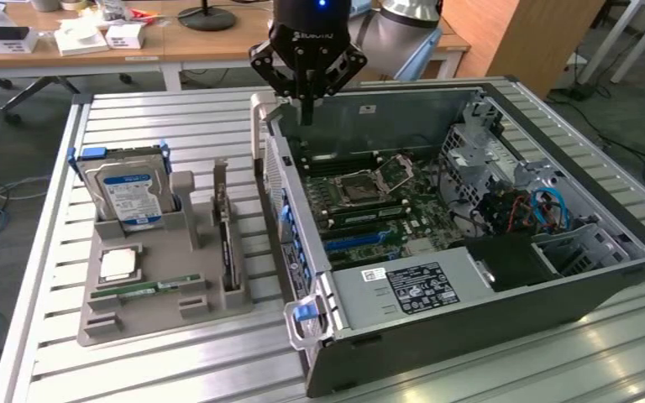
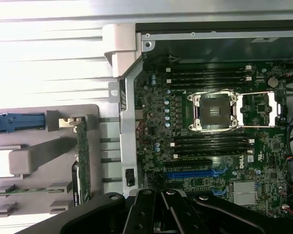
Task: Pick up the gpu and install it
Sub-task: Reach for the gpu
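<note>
Exterior and wrist views of a PC assembly station. The gripper hangs over the far rim of the open computer case, at the corner nearest the parts tray. Its fingers are pressed together, tips pointing down, with nothing between them. In the wrist view the gripper appears as dark linkages, with the motherboard spread below it.

The gpu stands on its long edge in a slot of the grey parts tray, on the side of the tray nearest the case. It is untouched and well apart from the gripper. In the wrist view the gpu is seen edge-on as a thin strip just beside the case wall.

Also in the tray are a hard drive with a blue-white label, upright in a blue-trimmed cradle, a square processor lying flat, and a narrow green memory stick standing on its long edge.

Inside the case are the motherboard with its open processor socket, a blue expansion slot, and a labelled power supply. Tray and case both rest on a slatted metal table.
</note>
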Available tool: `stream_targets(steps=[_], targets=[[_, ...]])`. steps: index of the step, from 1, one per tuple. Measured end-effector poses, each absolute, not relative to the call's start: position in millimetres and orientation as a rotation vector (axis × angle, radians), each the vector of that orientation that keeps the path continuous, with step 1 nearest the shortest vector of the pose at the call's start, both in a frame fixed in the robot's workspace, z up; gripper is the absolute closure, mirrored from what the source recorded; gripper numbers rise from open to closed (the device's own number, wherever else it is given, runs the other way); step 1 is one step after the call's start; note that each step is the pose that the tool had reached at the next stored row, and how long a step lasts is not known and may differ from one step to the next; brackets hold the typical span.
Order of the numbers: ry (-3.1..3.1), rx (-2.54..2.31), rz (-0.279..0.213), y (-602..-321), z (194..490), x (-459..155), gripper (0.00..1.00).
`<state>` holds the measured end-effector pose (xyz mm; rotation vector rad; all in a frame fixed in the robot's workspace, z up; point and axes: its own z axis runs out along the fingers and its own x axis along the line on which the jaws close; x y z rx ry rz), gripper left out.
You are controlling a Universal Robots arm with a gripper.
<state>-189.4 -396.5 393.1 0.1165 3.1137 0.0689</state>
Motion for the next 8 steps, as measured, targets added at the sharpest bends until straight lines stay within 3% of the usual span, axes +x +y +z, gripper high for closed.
stream_targets(steps=[8], targets=[[3.114, 0.117, 0.069, -395, 393, -207, 0.89]])
